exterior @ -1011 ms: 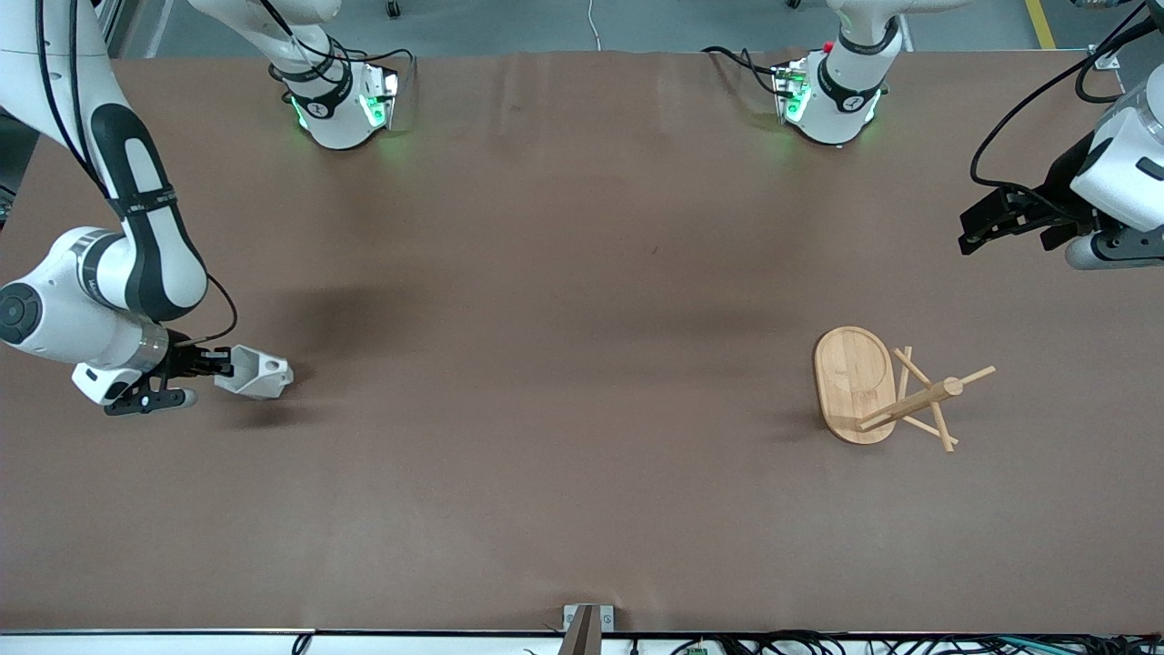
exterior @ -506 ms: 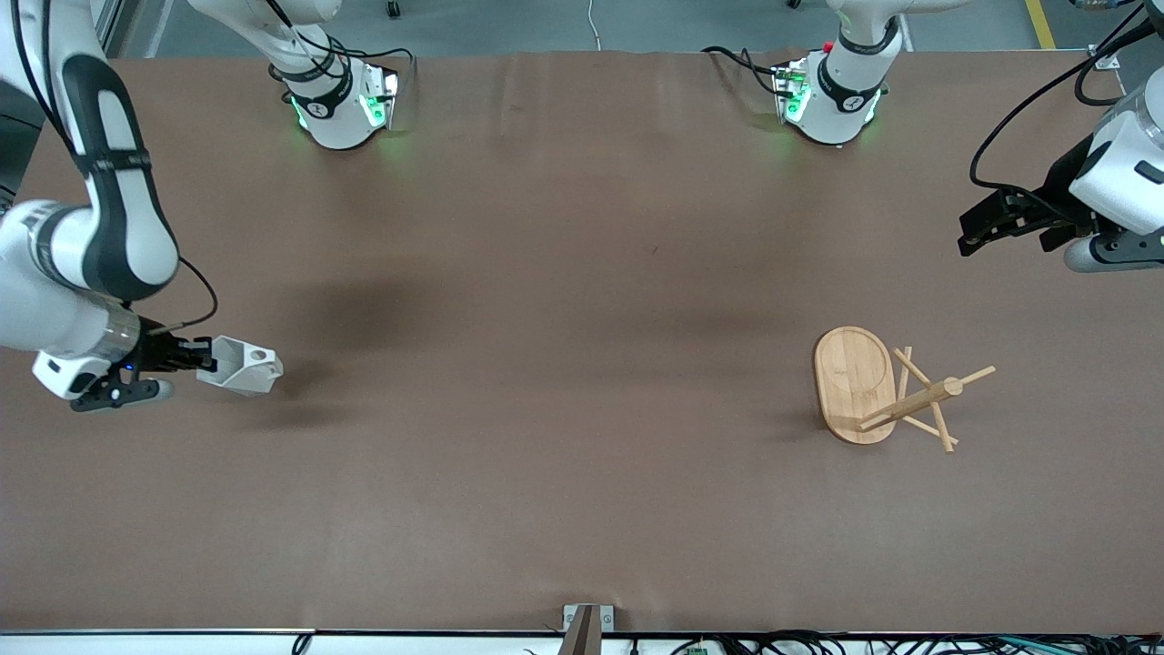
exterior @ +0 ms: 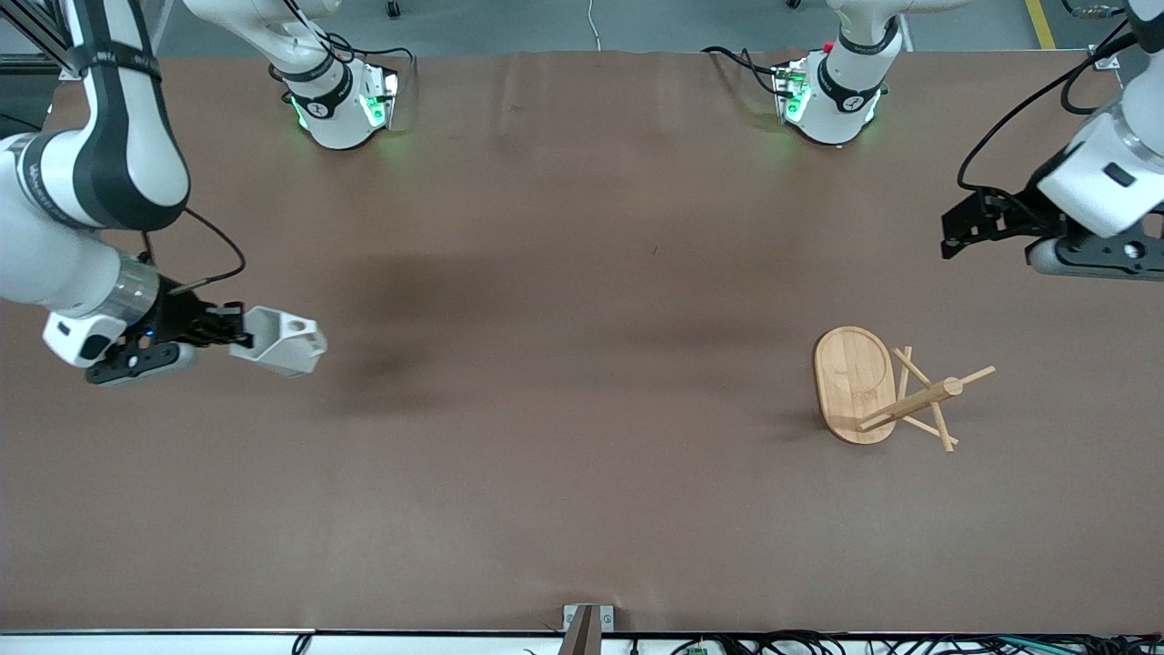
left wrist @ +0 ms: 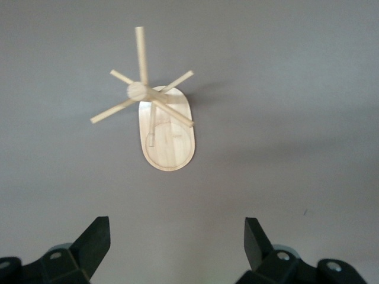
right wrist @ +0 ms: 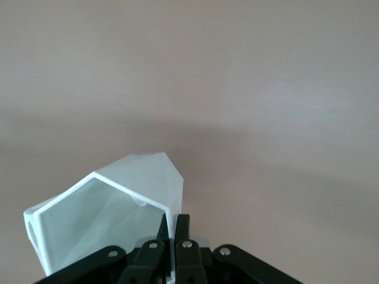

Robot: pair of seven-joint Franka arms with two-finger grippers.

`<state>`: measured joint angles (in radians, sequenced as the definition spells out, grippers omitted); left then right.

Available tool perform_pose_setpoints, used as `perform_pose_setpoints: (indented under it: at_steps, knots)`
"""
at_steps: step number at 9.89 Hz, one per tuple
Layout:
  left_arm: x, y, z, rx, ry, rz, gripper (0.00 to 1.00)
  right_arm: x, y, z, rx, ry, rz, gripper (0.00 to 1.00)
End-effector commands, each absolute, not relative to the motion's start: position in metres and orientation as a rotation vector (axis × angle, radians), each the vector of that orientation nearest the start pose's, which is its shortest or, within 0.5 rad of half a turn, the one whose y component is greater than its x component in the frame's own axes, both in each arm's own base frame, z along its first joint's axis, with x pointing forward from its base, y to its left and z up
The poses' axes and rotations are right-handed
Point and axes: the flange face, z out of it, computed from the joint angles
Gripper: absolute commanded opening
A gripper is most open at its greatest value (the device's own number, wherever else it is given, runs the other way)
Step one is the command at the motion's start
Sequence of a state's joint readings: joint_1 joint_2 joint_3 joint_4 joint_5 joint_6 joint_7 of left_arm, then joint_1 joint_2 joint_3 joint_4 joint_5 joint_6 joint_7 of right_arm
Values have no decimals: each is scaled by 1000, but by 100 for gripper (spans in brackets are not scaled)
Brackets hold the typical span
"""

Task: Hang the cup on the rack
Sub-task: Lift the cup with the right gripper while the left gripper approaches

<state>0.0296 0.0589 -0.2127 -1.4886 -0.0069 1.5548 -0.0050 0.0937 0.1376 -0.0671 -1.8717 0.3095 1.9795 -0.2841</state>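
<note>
The right gripper [exterior: 238, 333] is clamped on the rim of the cup [exterior: 282, 341] and holds it up in the air over the table [exterior: 564, 382] at the right arm's end, well apart from the rack [exterior: 878, 389]. In the front view the cup hangs about upright, with its mouth facing up. The right wrist view adds what that view cannot give: the fingers [right wrist: 180, 236] pinch one wall of the cup [right wrist: 112, 213], its hollow [right wrist: 89, 219] open toward the camera.

The rack stands at the left arm's end of the table. The front view shows its oval base [exterior: 853, 382] and crossed pegs [exterior: 928, 400]. The left wrist view looks down on the rack [left wrist: 160, 118] from above, its post end-on.

The left gripper [exterior: 959, 232] hangs over the table near the rack with nothing in it. The left wrist view shows its fingers [left wrist: 95, 239] spread wide.
</note>
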Motion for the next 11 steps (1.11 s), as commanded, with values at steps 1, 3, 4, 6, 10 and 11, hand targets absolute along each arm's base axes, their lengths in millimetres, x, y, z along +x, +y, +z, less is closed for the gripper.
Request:
perform_pose_setpoints:
  at_steps: [1,3,4,6,10,11]
  knots:
    - [556,-146,623,-3128,555,12,100,589,74,458,-2699,-218,3,0]
    - [540,-182,641,-3135,839,-72,100,590,111,472,-2568,-211,-8,0]
    - [537,-191,647,-3106,1006,-126,100,589,141,482,-2478,-211,-17,0]
    - [532,-218,656,-2910,1457,-261,100,582,186,492,-2282,-149,2,0]
    - [492,-297,670,-2804,1835,-391,100,555,288,494,-2001,-138,97,0]
    - [488,-310,672,-2781,1864,-431,100,553,293,489,-1998,-143,113,0]
